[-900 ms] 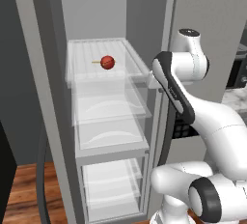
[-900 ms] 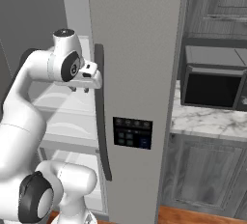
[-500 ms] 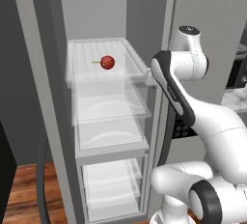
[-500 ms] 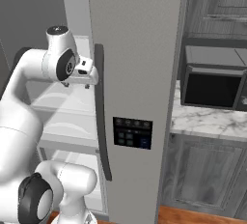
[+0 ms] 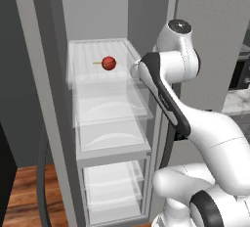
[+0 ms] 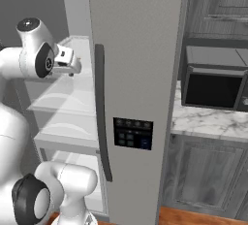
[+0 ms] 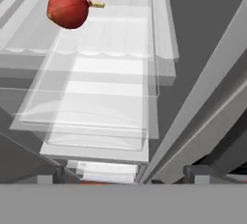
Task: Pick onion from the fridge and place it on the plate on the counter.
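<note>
Open fridge (image 5: pixel 58 123), onion (image 5: pixel 109 63) on top shelf, stem half-hidden

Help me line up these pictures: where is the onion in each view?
Left base view: the onion lies on the top clear shelf, upper centre-left.
Right base view: not in it; the fridge door is in the way.
Hand view: onion at the upper left.
Shared landmark: that top shelf, on which it rests.

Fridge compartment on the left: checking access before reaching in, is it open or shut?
Open: the tall light-grey fridge shows clear shelves and the small red-brown onion.
</note>
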Robot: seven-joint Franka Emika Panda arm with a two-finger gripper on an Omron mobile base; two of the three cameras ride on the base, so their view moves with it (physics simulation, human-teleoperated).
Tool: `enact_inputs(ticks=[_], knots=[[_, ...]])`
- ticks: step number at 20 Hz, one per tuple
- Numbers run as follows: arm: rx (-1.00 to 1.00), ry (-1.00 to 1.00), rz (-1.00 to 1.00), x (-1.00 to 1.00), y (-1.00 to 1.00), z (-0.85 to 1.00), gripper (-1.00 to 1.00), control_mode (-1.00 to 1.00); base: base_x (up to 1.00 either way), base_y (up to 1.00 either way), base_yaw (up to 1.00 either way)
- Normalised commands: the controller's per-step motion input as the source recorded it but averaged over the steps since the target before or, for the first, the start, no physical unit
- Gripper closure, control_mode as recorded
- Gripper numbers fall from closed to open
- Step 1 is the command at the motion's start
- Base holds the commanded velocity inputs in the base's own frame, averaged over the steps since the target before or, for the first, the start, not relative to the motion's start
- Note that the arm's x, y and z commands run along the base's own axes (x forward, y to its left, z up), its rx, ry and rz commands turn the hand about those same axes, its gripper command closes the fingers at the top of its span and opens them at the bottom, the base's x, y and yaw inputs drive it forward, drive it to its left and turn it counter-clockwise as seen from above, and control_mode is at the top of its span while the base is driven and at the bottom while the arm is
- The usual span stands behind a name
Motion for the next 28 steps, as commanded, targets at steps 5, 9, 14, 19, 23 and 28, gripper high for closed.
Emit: enact_inputs(ticks=[5,9,14,19,23,28], knots=[[0.01,-0.15,0.0,0.06,0.39,0.24,-1.0,-1.0,0.0,0.0,0.0],[0.0,-0.1,0.0,0.32,0.29,0.19,-1.0,-1.0,0.0,0.0,0.0],[0.01,-0.04,0.0,0.49,0.24,0.16,-1.0,-1.0,0.0,0.0,0.0],[0.03,0.0,0.0,0.45,0.23,0.16,-1.0,-1.0,0.0,0.0,0.0],[0.0,0.0,0.0,0.37,0.24,0.02,-1.0,-1.0,0.0,0.0,0.0],[0.0,0.0,0.0,0.3,0.22,0.0,-1.0,-1.0,0.0,0.0,0.0]])
